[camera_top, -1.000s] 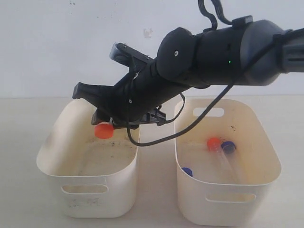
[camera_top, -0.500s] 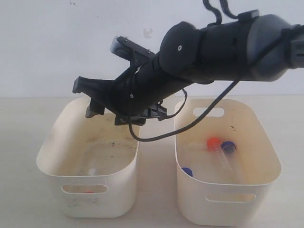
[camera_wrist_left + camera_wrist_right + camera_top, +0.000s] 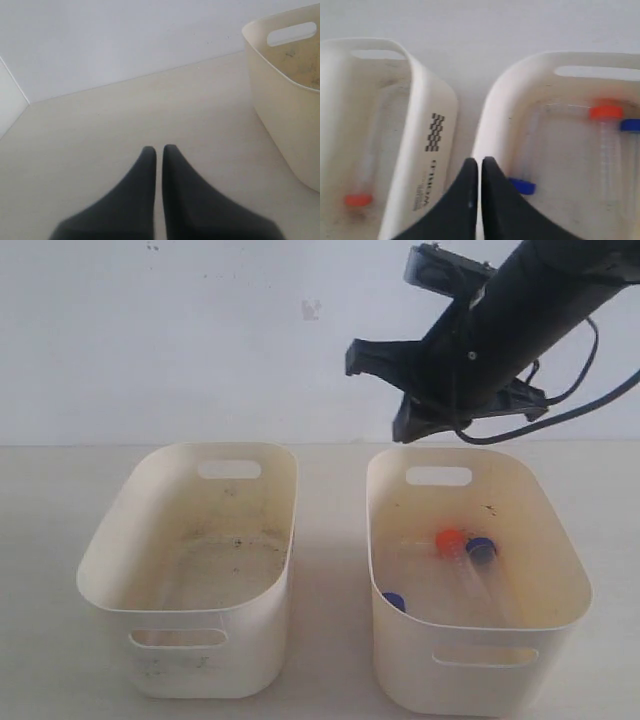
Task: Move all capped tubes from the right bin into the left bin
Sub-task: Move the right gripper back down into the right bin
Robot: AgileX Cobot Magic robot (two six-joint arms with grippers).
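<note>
Part the right fingers (image 3: 492, 205) before going down: pressed together at present, gripping nothing, hanging well above the right bin (image 3: 400, 660). Count three capped tubes (image 3: 450, 541) left to fetch below the tips: nearest, a blue-capped tube (image 3: 522, 186) tucked against the bin wall; farther ahead, an orange-capped tube (image 3: 605, 112) with a second blue cap (image 3: 631, 125) touching or nearly touching it. Probably best to take the orange one first, coming in from its free side so as not to pinch the blue neighbour; close across the cap or just under it, minding the slippery-looking clear plastic. Lift clear of the rim before crossing to the left bin (image 3: 250, 640), already holding a delivered orange tube (image 3: 358, 200). Leave the left fingers (image 3: 137, 200) alone: pressed together too, idle over the table (image 3: 100, 120).
</note>
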